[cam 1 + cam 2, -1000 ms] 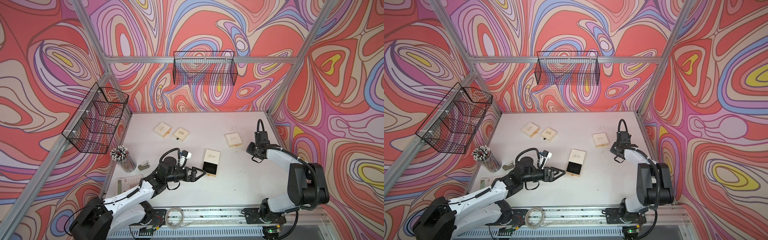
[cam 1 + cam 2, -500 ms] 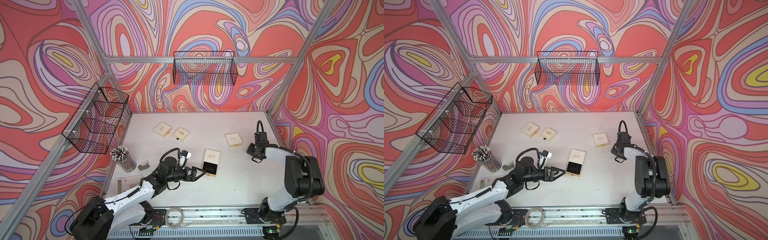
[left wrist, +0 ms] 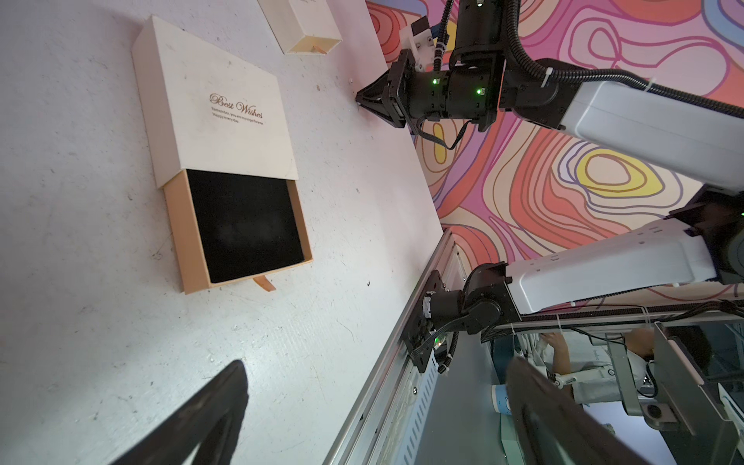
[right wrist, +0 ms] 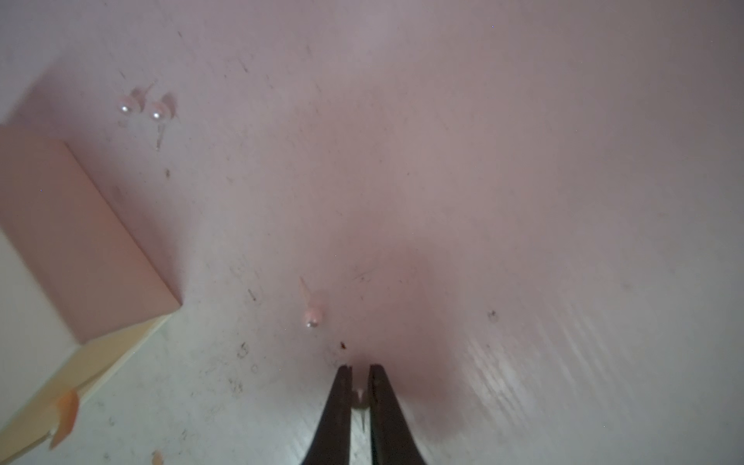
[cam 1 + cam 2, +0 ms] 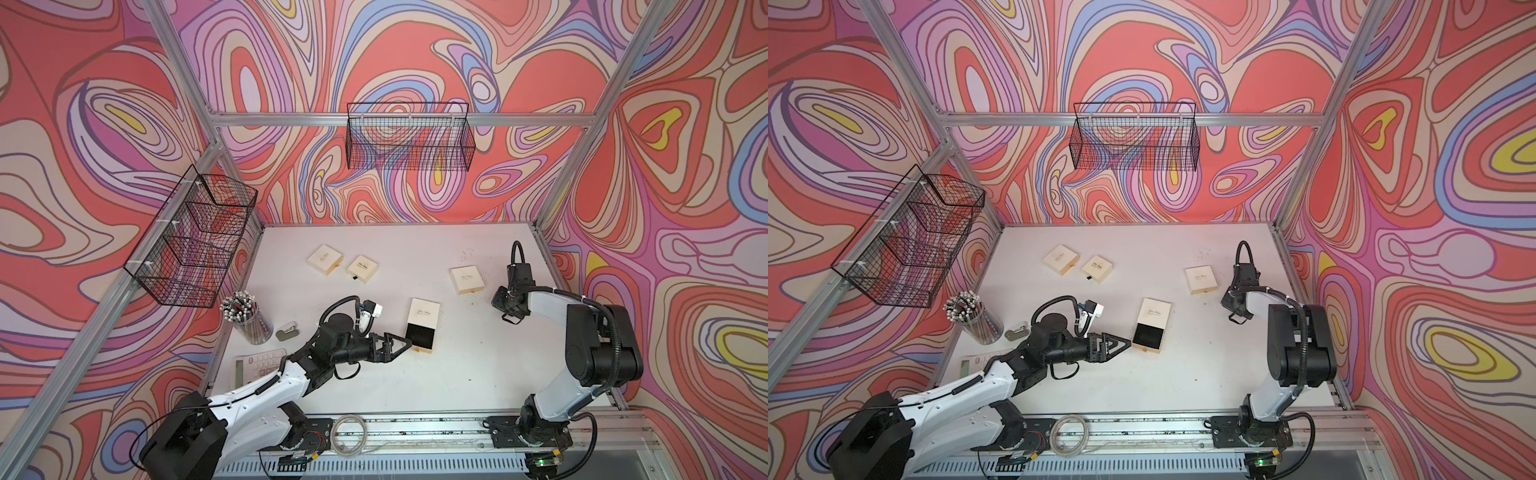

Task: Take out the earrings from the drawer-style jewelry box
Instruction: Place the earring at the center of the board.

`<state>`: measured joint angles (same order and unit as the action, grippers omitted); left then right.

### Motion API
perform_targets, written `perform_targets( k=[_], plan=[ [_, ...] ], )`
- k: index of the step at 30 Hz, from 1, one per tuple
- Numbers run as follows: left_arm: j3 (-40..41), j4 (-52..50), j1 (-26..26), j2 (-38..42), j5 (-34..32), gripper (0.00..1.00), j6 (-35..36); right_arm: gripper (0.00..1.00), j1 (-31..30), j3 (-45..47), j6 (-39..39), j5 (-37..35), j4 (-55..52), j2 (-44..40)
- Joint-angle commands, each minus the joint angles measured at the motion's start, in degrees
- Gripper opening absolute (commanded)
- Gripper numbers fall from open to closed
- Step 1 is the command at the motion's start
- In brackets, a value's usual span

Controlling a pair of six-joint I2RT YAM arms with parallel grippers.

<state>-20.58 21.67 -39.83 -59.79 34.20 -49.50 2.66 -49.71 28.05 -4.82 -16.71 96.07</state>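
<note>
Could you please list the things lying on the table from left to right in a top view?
Pencil cup, small grey object, leftmost cream box, neighbouring cream box, open drawer-style jewelry box, rightmost cream box.

The left arm (image 5: 257,392) and the right arm (image 5: 548,307) both have long white parts and chunky black joints. A bumpy black cable (image 3: 519,42) runs along the right arm, held on with white ties. Tiny green lights (image 3: 434,81) glow near its wrist. The left end effector (image 5: 406,344) has black triangle fingers.
</note>
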Motion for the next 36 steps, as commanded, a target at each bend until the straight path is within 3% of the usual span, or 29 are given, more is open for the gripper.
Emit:
perform_targets(
  k=[1, 15, 23, 29, 36],
  plan=[
    [-1.2, 2.0, -0.3, -0.4, -0.5, 1.00, 0.7, 0.13, 0.2, -0.6, -0.4, 0.0, -0.6, 1.0],
    [-1.6, 0.3, -0.3, -0.1, -1.3, 1.00, 1.3, 0.20, 0.2, -1.2, -0.5, 1.2, -2.2, -1.8],
    [-0.8, -3.4, -0.3, 2.3, -0.2, 0.99, 1.8, 0.20, 0.1, 0.1, 0.1, 1.6, -5.3, -11.3],
    [1.0, -9.3, -0.7, 6.1, -0.6, 0.87, 2.8, 0.21, -2.7, 1.3, 1.4, 5.4, -7.5, -23.0],
    [0.6, -15.2, -5.4, 3.4, -5.3, 0.56, 5.5, 0.35, -20.1, -2.9, 4.5, 3.8, -7.1, -21.8]
  ],
)
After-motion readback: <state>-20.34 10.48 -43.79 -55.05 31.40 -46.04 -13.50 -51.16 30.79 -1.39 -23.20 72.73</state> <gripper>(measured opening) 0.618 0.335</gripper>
